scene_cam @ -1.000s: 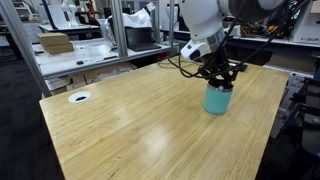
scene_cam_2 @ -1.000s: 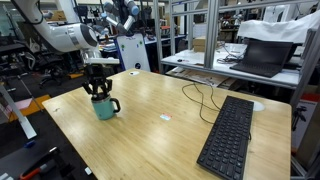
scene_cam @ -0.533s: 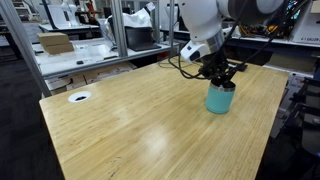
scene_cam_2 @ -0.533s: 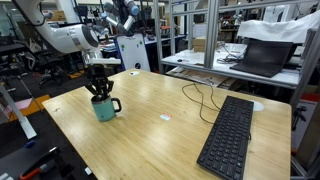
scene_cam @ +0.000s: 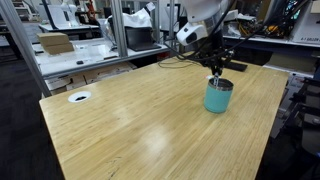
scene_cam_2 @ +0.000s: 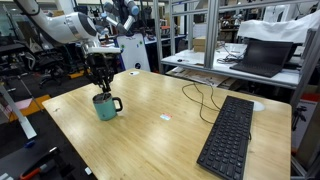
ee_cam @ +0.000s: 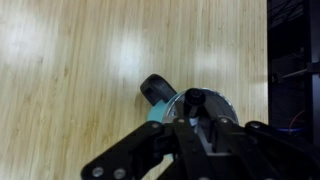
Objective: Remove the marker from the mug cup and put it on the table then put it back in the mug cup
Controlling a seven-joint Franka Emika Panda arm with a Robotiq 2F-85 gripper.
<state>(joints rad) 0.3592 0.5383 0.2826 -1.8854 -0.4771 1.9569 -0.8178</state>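
One gripper (scene_cam: pixel 216 68) hung directly above the mug cup (scene_cam: pixel 218 97), fingers pointing down at its open mouth. They were nearly closed, pinched on the marker, which showed as a small white stick between them. The teal mug cup stood upright on the table (scene_cam: pixel 130 120) near one edge, with its dark handle (scene_cam_2: pixel 115 104) sticking out sideways. Well apart from it on the same tabletop lay a black keyboard (scene_cam_2: pixel 228 135), and a white-ringed hole (scene_cam: pixel 79 97) sat near one corner.
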